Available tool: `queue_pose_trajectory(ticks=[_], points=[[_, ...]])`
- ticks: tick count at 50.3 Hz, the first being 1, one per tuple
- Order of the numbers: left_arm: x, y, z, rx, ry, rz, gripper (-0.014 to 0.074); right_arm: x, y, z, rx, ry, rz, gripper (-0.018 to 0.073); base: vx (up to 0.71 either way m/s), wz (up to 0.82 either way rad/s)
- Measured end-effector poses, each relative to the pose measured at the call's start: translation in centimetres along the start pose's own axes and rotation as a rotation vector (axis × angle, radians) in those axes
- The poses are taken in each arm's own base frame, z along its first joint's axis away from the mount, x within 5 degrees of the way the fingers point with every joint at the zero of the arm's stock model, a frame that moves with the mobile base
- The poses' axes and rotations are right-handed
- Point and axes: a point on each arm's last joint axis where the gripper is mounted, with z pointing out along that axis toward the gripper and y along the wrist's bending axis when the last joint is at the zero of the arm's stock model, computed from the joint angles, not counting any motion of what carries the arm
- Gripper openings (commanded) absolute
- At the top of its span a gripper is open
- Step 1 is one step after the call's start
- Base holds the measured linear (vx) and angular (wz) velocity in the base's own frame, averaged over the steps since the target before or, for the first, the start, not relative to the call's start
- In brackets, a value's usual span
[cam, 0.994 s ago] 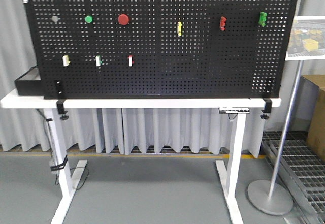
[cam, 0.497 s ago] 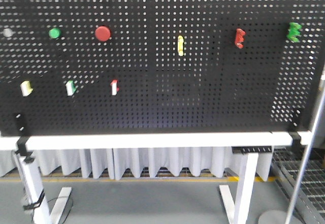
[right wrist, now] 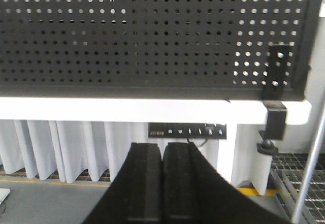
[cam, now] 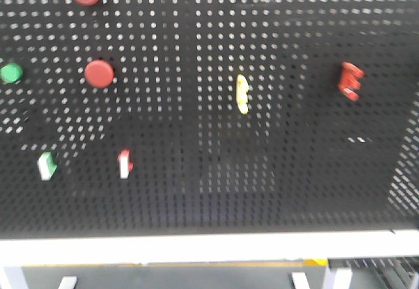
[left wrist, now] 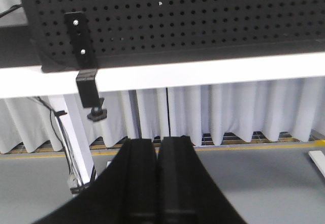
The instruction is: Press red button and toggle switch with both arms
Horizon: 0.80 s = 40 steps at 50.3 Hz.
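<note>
A white table (cam: 196, 247) carries a black pegboard (cam: 196, 138) standing upright along its edge. Two black clamps grip the table's edge just beneath the pegboard's lower corners, the left clamp (left wrist: 89, 91) and the right clamp (right wrist: 277, 124).

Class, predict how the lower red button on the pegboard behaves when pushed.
The lower red button is fixed on the pegboard, so it likely sinks inward, not rolls. Its round face may shed off-centre pushes. A clamp holds the pegboard to the table, so tipping seems unlikely.
</note>
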Motion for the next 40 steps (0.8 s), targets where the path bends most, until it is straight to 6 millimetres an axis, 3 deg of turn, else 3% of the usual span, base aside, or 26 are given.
queue_pose_trajectory(ticks=[40], points=[[0.00,0.00,0.00,0.000,0.000,0.000,0.0001,0.00,0.00,0.00,0.000,0.000,0.000,-0.0003,0.11,0.01]])
